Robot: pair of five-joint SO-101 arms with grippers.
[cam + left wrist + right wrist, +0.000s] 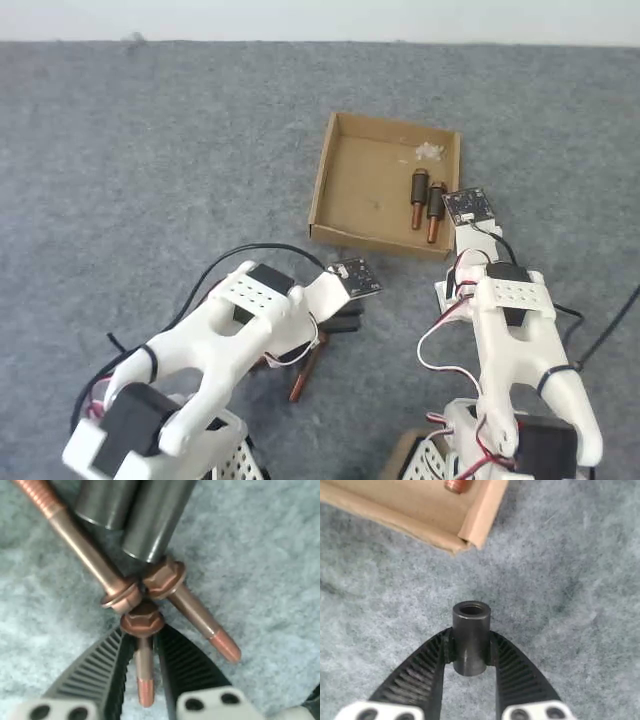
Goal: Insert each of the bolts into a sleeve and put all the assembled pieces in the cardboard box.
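Bolt (144, 667) held tight in left gripper (144, 632), head touching two other bolts (165, 577); right gripper (470, 636) clamps sleeve (471, 617); lifting may drag neighbours.

I work over a grey, felt-like tabletop (150, 150) with a coarse, mottled nap that spreads out on every side of me. Along its far edge runs a pale, plain band (300, 20). A small white crumbly scrap (428, 152) lies inside the cardboard box (322, 180), near a far corner.
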